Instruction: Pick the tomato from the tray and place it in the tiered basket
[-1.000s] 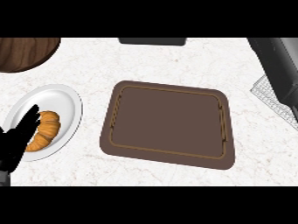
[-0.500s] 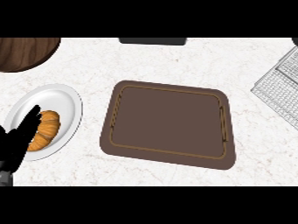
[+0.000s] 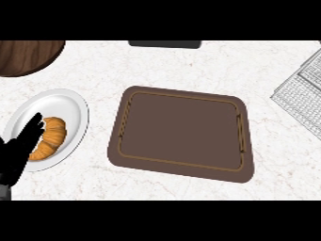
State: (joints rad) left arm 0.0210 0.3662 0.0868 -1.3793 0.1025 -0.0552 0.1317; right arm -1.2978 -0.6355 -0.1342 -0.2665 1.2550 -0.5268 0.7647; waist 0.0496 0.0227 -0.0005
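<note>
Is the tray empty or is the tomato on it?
Empty: the tray shows only its bare brown surface, and no tomato appears anywhere in the head view.

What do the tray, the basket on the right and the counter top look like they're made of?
The tray looks like dark brown wood or matte plastic, judging by its flat, dull surface with a thin lighter inlay line. The basket looks like pale metal wire, shown by its fine open mesh. The counter looks like white marble or similar stone, with faint veins and a smooth finish.
</note>
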